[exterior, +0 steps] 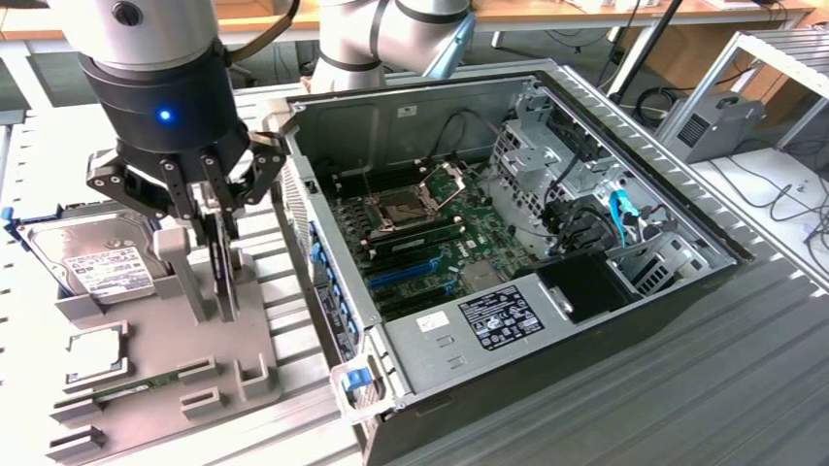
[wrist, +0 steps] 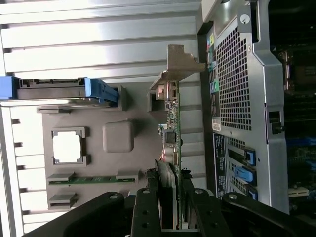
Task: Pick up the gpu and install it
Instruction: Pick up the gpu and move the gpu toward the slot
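The gpu (exterior: 228, 283) stands on edge in a slot of the grey holder tray (exterior: 169, 364), just beside the open computer case (exterior: 428, 388). In the wrist view the gpu (wrist: 173, 123) shows edge-on as a thin green board, with its silver bracket (wrist: 178, 61) at the far end. My gripper (exterior: 223, 238) is lowered over the card's top edge with a finger on each side. In the wrist view my gripper (wrist: 174, 170) has its pads pressed against both faces of the card. The card still sits in the holder.
On the tray lie a hard drive (exterior: 97, 257) in a blue carrier, a processor chip (exterior: 93, 351) and a memory stick (exterior: 130, 388). The case's motherboard has blue expansion slots (exterior: 408, 277). The case's perforated rear wall (wrist: 237, 98) stands close beside the card.
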Motion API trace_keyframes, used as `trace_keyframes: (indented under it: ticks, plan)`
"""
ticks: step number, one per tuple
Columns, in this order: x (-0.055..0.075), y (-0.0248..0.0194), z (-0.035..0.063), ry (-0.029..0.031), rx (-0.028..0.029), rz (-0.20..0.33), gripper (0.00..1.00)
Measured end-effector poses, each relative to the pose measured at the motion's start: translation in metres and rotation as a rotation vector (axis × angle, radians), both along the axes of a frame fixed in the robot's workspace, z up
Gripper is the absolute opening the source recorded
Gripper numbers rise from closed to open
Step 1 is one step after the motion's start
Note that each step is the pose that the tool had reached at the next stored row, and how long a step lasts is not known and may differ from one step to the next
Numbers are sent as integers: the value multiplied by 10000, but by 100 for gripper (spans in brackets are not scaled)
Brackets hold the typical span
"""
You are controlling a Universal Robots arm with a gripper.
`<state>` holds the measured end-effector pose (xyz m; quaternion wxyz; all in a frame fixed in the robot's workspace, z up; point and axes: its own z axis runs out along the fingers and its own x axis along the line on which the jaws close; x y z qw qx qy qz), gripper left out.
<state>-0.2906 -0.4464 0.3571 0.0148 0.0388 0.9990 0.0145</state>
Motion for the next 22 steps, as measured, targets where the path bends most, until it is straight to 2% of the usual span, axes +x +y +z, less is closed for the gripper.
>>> trace_keyframes:
  ticks: [22]
  plan:
    - [0,0,187,0,0,0,29]
